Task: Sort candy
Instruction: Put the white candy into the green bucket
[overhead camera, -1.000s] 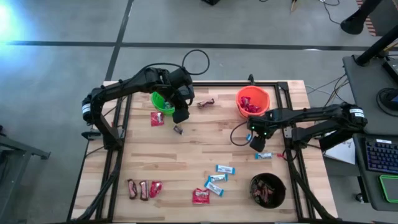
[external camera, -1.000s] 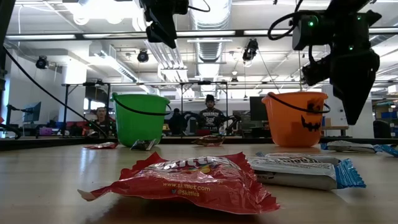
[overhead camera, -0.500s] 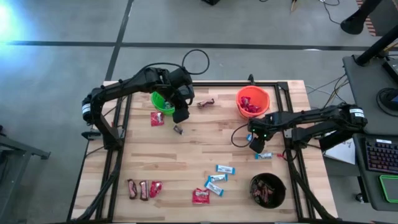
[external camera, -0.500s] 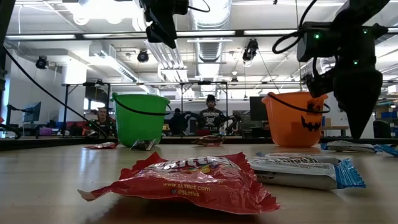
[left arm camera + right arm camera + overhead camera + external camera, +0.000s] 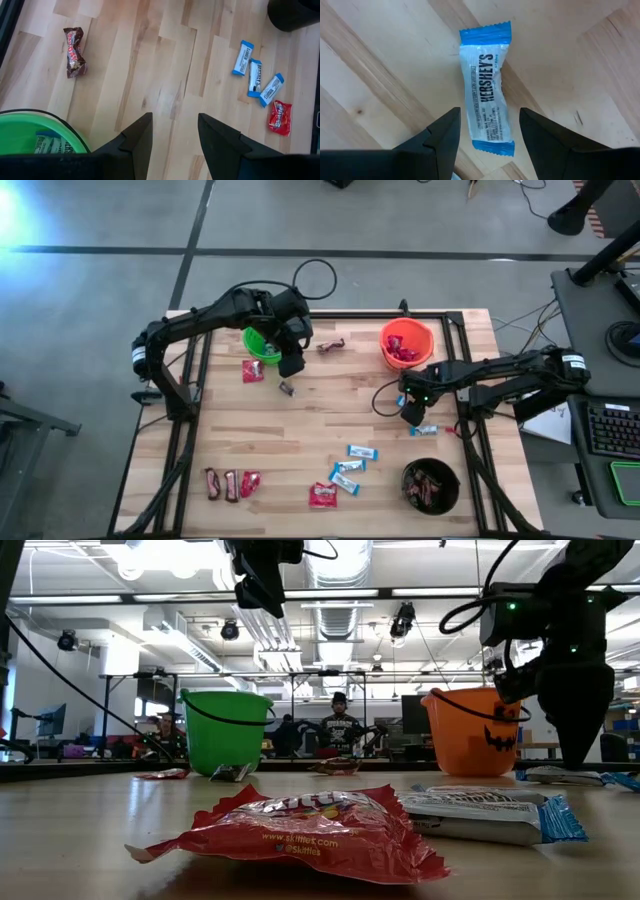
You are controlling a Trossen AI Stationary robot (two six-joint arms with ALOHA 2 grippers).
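My right gripper [image 5: 411,416] [image 5: 489,116] is open and low over the table. It points down at a light-blue-and-white bar [image 5: 486,87] [image 5: 427,430] that lies flat on the wood near the table's right edge. Its fingers stand on either side of the bar's nearer end without touching it. My left gripper [image 5: 290,365] [image 5: 175,124] is open and waits high beside the green bucket [image 5: 261,344]. Other candy lies loose: blue bars [image 5: 350,466], red packets [image 5: 322,495] [image 5: 253,371] and dark brown bars [image 5: 287,388] [image 5: 331,346].
The orange bucket [image 5: 406,343] holds red packets, the black bucket [image 5: 430,485] holds dark bars, and the green bucket [image 5: 30,137] holds a blue bar. Several sweets [image 5: 231,484] lie near the table's near left corner. Bare wood lies between the two arms. People show in the room beyond the table.
My right gripper has gone down toward the blue bar near the table's right edge and now hangs just above the tabletop. The left arm and the candy have kept still.
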